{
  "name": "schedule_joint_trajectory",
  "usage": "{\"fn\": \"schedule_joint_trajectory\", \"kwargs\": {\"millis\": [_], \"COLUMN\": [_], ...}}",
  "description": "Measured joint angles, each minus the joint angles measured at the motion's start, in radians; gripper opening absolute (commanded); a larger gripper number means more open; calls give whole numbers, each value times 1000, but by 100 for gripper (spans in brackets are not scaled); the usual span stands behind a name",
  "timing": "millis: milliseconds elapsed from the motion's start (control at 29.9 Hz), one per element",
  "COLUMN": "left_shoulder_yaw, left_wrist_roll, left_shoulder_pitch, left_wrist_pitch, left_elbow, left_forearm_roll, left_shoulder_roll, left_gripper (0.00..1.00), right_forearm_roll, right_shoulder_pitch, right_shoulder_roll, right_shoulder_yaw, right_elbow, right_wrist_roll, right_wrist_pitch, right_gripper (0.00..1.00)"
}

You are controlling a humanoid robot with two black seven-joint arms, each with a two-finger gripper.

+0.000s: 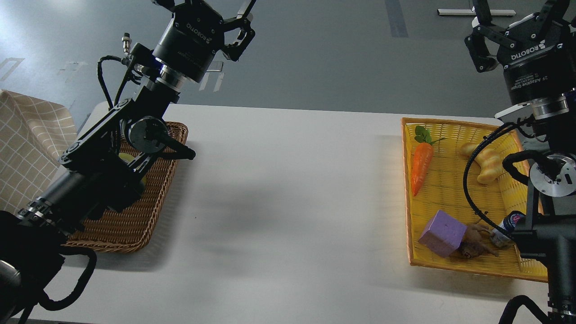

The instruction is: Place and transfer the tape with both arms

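The tape lies in the brown wicker basket at the table's left. Only a thin yellow sliver of it shows behind my left arm. My left gripper is raised high above the basket's far right corner, at the top edge of the view. Its fingers are spread and empty. My right gripper is raised at the top right, above the far end of the yellow basket. It is open and empty too. Both fingertip pairs are cut off by the top edge.
The yellow basket holds a carrot, a croissant-shaped bread, a purple block, a brown toy and a small jar. My right arm crosses its right side. A checked cloth lies at the far left.
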Motion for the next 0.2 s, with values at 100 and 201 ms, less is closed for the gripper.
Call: {"fn": "schedule_joint_trajectory", "kwargs": {"millis": [100, 201], "left_shoulder_yaw": [-14, -32], "left_wrist_roll": [0, 0], "left_shoulder_pitch": [43, 60], "left_wrist_pitch": [0, 0], "left_elbow": [-5, -7], "left_forearm_roll": [7, 9], "left_shoulder_roll": [-10, -15], "left_gripper": [98, 98], "right_forearm_roll": [0, 1], "right_shoulder_pitch": [7, 20], "right_shoulder_roll": [5, 17], "right_shoulder_yaw": [-25, -34], "right_elbow": [-1, -2], "right_wrist_roll": [-1, 6], "right_wrist_pitch": [0, 0], "right_gripper": [100, 100]}}
